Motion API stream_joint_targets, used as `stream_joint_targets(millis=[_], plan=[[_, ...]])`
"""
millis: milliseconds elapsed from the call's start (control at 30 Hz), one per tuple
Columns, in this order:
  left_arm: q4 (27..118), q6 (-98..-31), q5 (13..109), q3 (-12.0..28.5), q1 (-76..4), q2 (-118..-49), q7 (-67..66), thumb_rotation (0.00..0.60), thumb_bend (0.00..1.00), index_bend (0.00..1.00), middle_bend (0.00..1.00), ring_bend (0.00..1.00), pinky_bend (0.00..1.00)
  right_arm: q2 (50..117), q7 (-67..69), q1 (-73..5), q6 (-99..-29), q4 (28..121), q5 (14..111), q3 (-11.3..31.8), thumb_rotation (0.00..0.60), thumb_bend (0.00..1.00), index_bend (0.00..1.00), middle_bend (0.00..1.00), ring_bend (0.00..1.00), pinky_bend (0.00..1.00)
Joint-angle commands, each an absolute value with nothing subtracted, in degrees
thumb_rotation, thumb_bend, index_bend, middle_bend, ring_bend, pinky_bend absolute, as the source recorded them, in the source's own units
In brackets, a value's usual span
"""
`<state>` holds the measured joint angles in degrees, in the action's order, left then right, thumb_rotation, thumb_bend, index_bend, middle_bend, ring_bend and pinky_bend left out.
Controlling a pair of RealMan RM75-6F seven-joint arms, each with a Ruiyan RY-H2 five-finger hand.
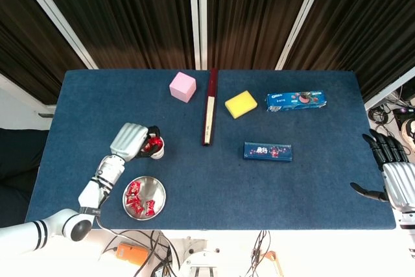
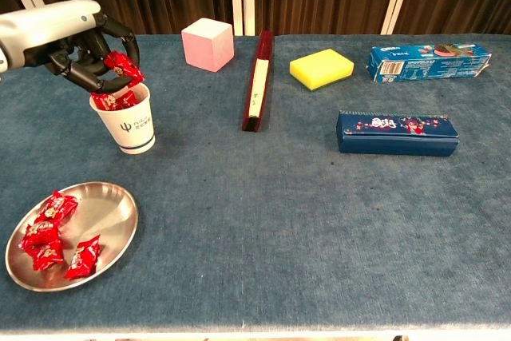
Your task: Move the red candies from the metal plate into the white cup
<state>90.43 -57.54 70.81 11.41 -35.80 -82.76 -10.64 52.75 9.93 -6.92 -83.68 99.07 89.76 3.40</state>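
Left hand (image 2: 76,49) pinches red candy (image 2: 124,68) over white cup (image 2: 129,124) — light, crinkly wrapper, likely slippery; right hand (image 1: 394,176) spread, idle.

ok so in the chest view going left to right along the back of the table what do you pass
Left hand holding a red candy over the white cup → pink cube → long dark red box → yellow sponge → blue cookie box.
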Motion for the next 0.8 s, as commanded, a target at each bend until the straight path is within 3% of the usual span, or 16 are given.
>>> stream_joint_targets(millis=[33,100,400,633,800], plan=[[91.07,-57.66,69.96,11.00,-35.60,-82.24,-11.42,0.600,0.27,0.41,0.90,0.82,0.67,52.80,9.84,-7.03,-83.58,99.14,89.79,3.45,0.600,0.21,0.00,0.03,0.00,0.07],[91.66,-57.87,69.34,10.76,-35.44,-81.74,-12.15,0.600,0.23,0.35,0.90,0.82,0.67,52.82,9.71,-7.12,-83.54,99.24,89.84,3.48,0.600,0.21,0.00,0.03,0.00,0.07],[94.61,-61.68,69.87,9.53,-32.90,-78.48,-11.83,0.600,0.18,0.29,0.89,0.81,0.67,52.73,9.48,-7.12,-83.83,99.66,90.14,3.50,0.600,0.21,0.00,0.03,0.00,0.07],[96.74,-70.14,77.83,4.94,-26.61,-73.97,-7.98,0.600,0.18,0.30,0.89,0.81,0.66,52.49,9.57,-7.13,-84.14,99.65,90.43,3.57,0.600,0.21,0.00,0.03,0.00,0.07],[95.92,-72.79,83.12,0.45,-23.42,-72.50,-6.91,0.600,0.18,0.37,0.89,0.81,0.64,52.50,9.55,-7.27,-84.13,99.70,90.75,3.55,0.600,0.21,0.00,0.03,0.00,0.08]])
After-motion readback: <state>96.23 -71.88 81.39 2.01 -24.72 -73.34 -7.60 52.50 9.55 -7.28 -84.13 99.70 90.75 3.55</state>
